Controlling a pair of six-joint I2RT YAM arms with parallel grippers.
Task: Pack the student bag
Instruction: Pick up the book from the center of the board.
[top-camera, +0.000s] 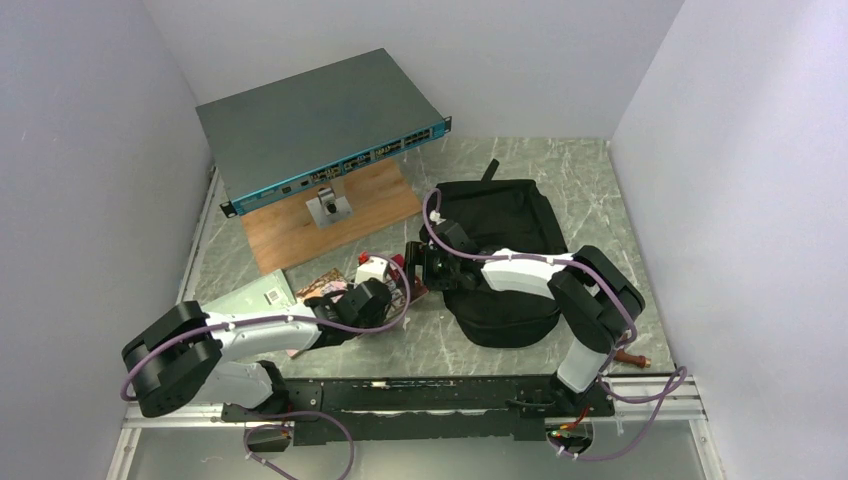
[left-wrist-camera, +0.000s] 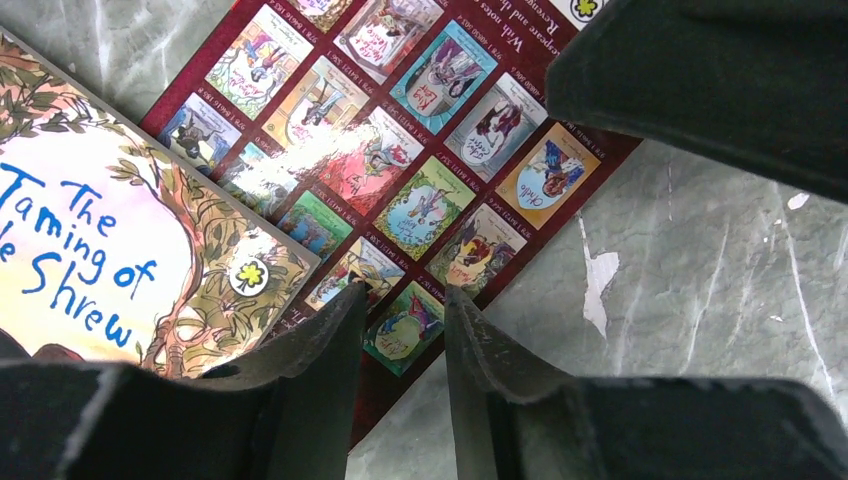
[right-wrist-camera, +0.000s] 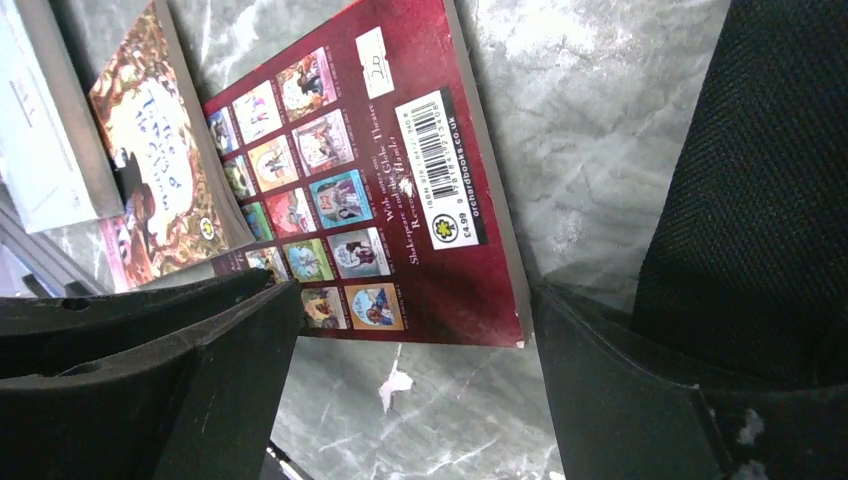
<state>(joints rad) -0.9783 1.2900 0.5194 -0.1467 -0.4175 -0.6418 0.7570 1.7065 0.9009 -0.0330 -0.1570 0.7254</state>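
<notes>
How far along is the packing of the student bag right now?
Done: nothing visibly packed; the student bag lies beside the books. In hand: the left claw sits at a corner of the red book, jaws nearly together, grip unclear; the right claw hovers open. Left: the red book, the Shrew book and the pale book lie outside the bag.

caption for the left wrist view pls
left hand over the red paperback, which lies partly under The Taming of the Shrew, on marble table
</notes>
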